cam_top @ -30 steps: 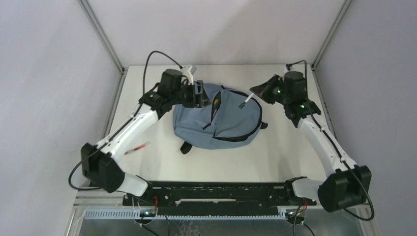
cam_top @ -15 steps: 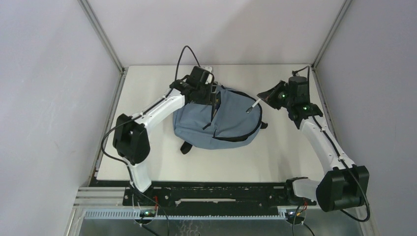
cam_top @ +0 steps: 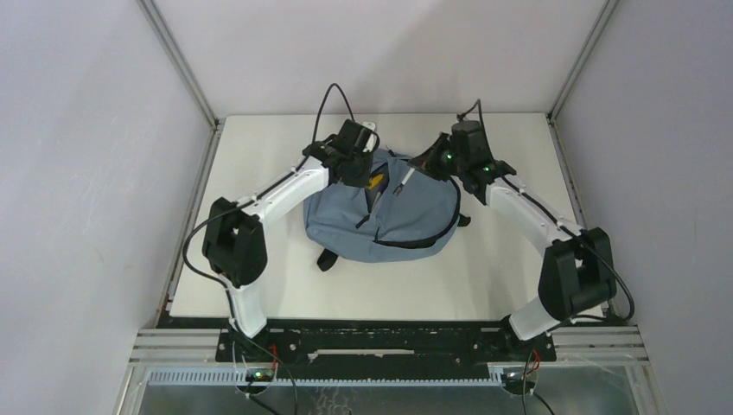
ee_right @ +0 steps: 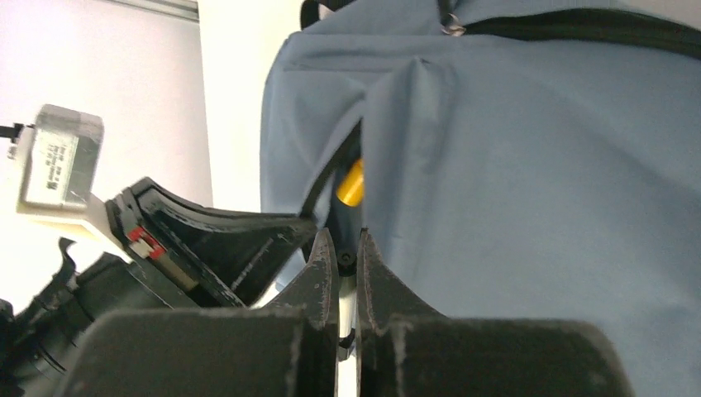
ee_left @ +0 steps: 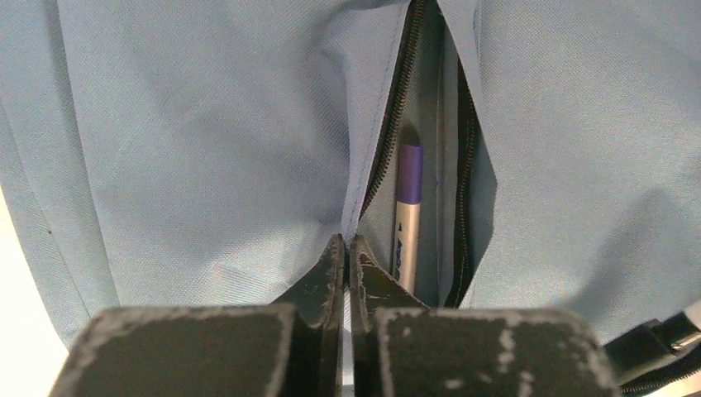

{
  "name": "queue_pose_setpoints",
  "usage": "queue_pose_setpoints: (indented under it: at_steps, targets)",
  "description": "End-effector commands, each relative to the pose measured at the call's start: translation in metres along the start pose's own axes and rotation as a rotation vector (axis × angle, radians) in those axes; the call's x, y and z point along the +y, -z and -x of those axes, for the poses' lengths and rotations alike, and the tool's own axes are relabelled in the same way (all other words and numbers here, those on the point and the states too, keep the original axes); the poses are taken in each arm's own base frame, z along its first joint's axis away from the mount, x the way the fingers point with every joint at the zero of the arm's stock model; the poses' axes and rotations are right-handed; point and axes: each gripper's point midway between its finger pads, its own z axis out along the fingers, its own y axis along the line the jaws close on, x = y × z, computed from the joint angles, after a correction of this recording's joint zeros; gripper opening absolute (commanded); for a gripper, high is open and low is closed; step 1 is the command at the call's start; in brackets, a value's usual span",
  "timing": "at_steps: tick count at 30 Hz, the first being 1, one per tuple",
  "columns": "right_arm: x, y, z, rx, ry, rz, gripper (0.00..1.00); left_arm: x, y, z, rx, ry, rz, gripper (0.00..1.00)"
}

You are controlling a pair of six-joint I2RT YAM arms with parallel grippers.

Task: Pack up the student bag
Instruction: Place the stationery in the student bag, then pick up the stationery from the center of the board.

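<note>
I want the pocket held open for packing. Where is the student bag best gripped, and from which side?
The loose fabric lip beside the open zipper of the student bag, approached from the robot's left. There the cloth stands up as a thin fold, which the left gripper pinches.

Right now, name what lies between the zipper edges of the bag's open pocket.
A purple-capped pen inside the student bag, shown in the left wrist view.

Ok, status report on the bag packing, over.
Left claw shut, pinching the bag at its pocket edge. Right claw shut on a pen, aimed at the opening. Purple pen already inside. Nothing in the way.
</note>
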Motion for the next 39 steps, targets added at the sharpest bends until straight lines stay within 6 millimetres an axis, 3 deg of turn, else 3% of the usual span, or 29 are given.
queue_pose_setpoints:
  at_steps: [1, 6, 10, 16, 17, 20, 24, 27, 32, 35, 38, 39]
  targets:
    - [0.045, -0.012, 0.024, -0.071, 0.049, 0.091, 0.00, -0.009, 0.029, 0.038, -0.110, -0.006, -0.038, 0.00]
    - [0.045, -0.046, 0.013, -0.016, 0.059, 0.065, 0.00, -0.020, 0.039, 0.043, -0.122, -0.019, -0.102, 0.00]
    - [0.049, -0.064, -0.005, 0.039, 0.091, 0.054, 0.00, -0.017, 0.048, 0.048, -0.141, -0.026, -0.099, 0.00]
    - [0.063, -0.073, -0.034, 0.134, 0.142, 0.104, 0.00, -0.017, 0.048, 0.051, -0.143, -0.003, -0.120, 0.00]
    - [0.065, -0.073, -0.037, 0.142, 0.153, 0.108, 0.02, -0.017, 0.048, 0.051, -0.141, -0.003, -0.120, 0.00]
    - [0.063, -0.070, -0.044, 0.175, 0.160, 0.110, 0.32, -0.017, 0.048, 0.052, -0.144, 0.001, -0.121, 0.00]
    - [0.066, -0.057, -0.042, 0.221, 0.167, 0.158, 0.57, -0.014, 0.053, 0.058, -0.165, 0.001, -0.102, 0.00]
    - [0.064, -0.042, -0.029, 0.202, 0.180, 0.162, 0.64, -0.011, 0.059, 0.062, -0.183, 0.009, -0.083, 0.01]
    - [0.060, -0.011, -0.001, 0.119, 0.183, 0.144, 0.64, -0.009, 0.064, 0.064, -0.196, 0.023, -0.073, 0.03]
    - [0.046, 0.011, 0.018, 0.033, 0.191, 0.091, 0.64, 0.007, 0.071, 0.062, -0.199, 0.041, 0.003, 0.16]
    - [0.019, 0.029, 0.033, -0.032, 0.184, 0.021, 0.64, 0.041, 0.086, 0.057, -0.218, 0.100, 0.167, 0.48]
    - [0.009, 0.033, 0.036, -0.046, 0.175, -0.003, 0.64, 0.050, 0.091, 0.053, -0.220, 0.124, 0.195, 0.63]
